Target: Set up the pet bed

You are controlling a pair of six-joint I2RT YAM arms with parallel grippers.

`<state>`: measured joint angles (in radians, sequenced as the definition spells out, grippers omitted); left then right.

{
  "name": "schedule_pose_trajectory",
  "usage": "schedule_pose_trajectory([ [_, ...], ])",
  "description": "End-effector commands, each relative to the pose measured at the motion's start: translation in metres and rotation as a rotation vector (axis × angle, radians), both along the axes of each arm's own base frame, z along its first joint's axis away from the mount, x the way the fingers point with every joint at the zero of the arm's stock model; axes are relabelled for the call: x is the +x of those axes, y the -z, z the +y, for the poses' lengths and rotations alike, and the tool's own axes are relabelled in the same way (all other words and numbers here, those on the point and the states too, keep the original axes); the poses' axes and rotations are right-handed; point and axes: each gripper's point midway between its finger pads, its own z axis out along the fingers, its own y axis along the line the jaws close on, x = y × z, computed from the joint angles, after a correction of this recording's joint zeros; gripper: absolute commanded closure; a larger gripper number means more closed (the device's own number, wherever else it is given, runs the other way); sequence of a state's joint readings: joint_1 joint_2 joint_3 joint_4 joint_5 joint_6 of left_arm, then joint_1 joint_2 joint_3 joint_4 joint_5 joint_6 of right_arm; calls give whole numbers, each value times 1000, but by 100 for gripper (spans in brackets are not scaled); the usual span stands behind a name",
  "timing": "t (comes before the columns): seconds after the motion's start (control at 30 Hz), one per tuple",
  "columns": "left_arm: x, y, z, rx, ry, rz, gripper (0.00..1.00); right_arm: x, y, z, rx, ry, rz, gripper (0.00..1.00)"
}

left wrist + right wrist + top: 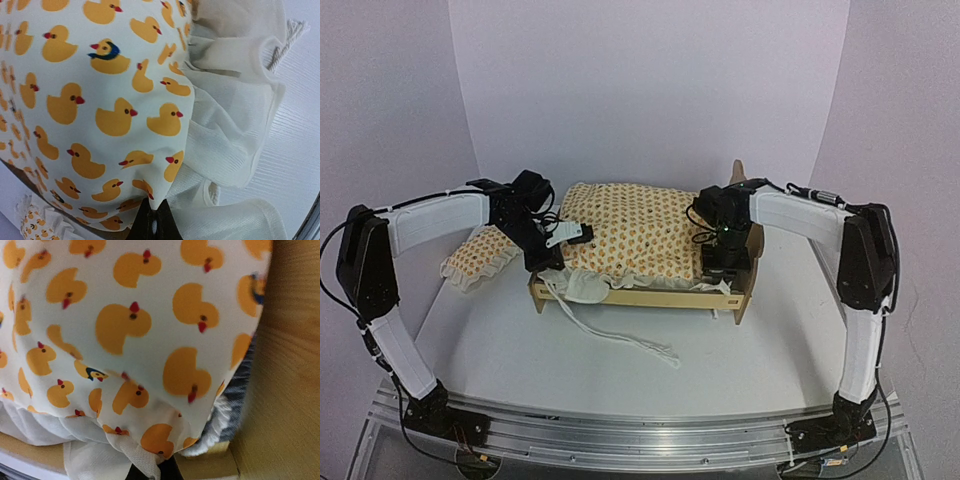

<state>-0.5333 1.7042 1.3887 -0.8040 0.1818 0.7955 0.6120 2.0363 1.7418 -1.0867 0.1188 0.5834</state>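
Pet bed (660, 297) holds the duck-print cushion (630, 225) (pillow (480, 255) beside it).

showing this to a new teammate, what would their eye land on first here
First the big cream cushion printed with yellow ducks, lying on the light plywood bed frame at centre. Next the two arms arching in from either side, the left gripper and right gripper each pinched on a near corner of it. A small ruffled duck-print pillow lies beside the frame, by the left arm.
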Motion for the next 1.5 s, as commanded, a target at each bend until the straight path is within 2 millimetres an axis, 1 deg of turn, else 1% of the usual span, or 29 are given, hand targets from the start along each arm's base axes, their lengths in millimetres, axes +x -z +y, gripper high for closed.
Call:
schedule_pose_trajectory([
  [0.0, 44, -66, 7, -126, -111, -127, 100, 11, -108, 4, 132, -20, -215, 100],
  [0.03, 50, -74, 10, -143, -126, -132, 100, 12, -126, 5, 155, -29, -253, 100],
  [0.1, 52, -81, 12, -165, -133, -122, 100, 12, -152, 4, 189, -41, -312, 100],
  [0.17, 52, -83, 14, -170, -134, -122, 100, 8, -168, 1, 207, -42, -347, 100],
  [0.27, 52, -80, 17, -154, -138, -123, 100, 2, -181, -1, 235, -45, -366, 100],
  [0.4, 57, -82, 26, -141, -166, -141, 100, -3, -195, 4, 290, -49, -373, 100],
  [0.47, 59, -80, 31, -127, -173, -147, 100, -6, -194, 5, 300, -50, -364, 100],
  [0.57, 52, -68, 29, -127, -149, -109, 100, -6, -175, 7, 287, -50, -324, 100],
  [0.63, 47, -60, 26, -134, -134, -79, 100, -3, -160, 15, 298, -57, -286, 100],
  [0.7, 42, -49, 26, -129, -128, -36, 99, 0, -151, 24, 314, -57, -262, 100],
  [0.73, 40, -44, 26, -120, -127, -19, 96, 2, -148, 28, 324, -56, -255, 100],
  [0.77, 37, -40, 27, -108, -123, 2, 86, 4, -146, 31, 335, -54, -252, 100],
  [0.83, 32, -38, 27, -102, -107, 37, 55, 7, -143, 39, 360, -55, -245, 100],
  [0.87, 30, -46, 24, -119, -90, 38, 38, 9, -141, 43, 365, -56, -242, 100],
  [0.9, 29, -58, 19, -149, -70, 29, 28, 11, -140, 45, 367, -56, -241, 100],
  [0.93, 28, -73, 12, -188, -47, 13, 23, 12, -140, 47, 368, -54, -241, 100],
  [0.97, 28, -95, 4, -240, -16, -12, 18, 14, -140, 48, 369, -47, -243, 100],
  [1.03, 21, -133, -18, -317, 67, -57, 10, 16, -139, 51, 372, -44, -244, 100],
  [1.1, 8, -151, -52, -344, 161, -60, 6, 17, -139, 52, 373, -43, -249, 100],
  [1.17, -6, -169, -92, -402, 248, -57, 4, 19, -140, 53, 374, -38, -254, 100],
  [1.2, -13, -169, -114, -435, 272, -40, 3, 19, -140, 53, 377, -34, -257, 100],
  [1.27, -20, -169, -159, -513, 314, -42, 1, 21, -140, 54, 383, -23, -257, 100],
  [1.33, -23, -150, -197, -538, 316, -24, 1, 23, -141, 56, 389, -14, -259, 100],
  [1.4, -18, -136, -230, -565, 317, -56, 1, 26, -141, 59, 397, -5, -257, 100],
  [1.43, -17, -128, -243, -578, 325, -62, 0, 27, -141, 60, 400, 0, -257, 100],
  [1.47, -12, -125, -253, -593, 324, -74, 0, 28, -142, 60, 401, 6, -259, 100],
])
